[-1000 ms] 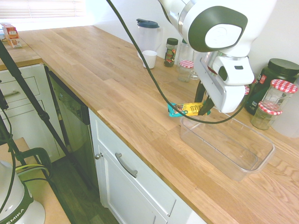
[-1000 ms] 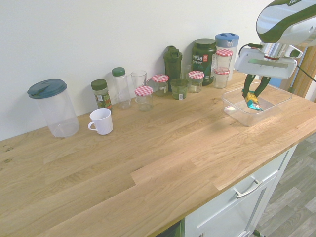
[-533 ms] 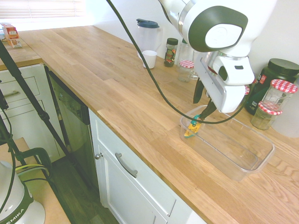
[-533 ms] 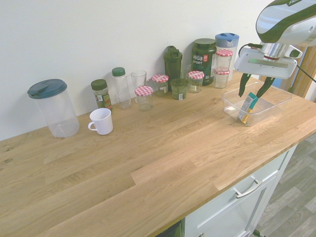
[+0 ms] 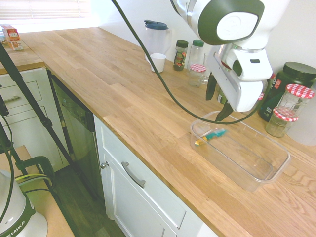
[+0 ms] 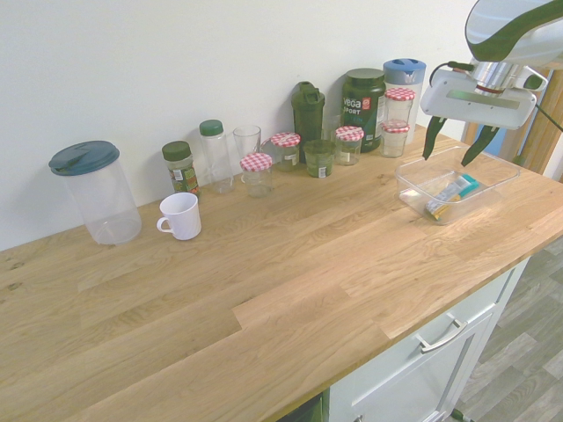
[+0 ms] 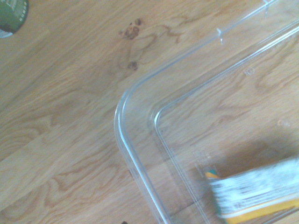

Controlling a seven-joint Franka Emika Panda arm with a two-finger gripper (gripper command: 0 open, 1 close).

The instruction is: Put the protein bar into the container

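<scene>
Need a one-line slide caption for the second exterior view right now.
Open gripper raised above the clear container, protein bar lying inside it on the wooden counter.

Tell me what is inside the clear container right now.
Only the protein bar lies inside the container, at the end nearest the white mug. The gripper hangs open above, empty. The clear walls hide nothing.

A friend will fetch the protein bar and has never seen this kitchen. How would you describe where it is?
On the wooden countertop, find the clear plastic container under the robot's open end effector. The protein bar lies inside it: flat, yellow-orange with teal ends, the only thing in the container.
</scene>
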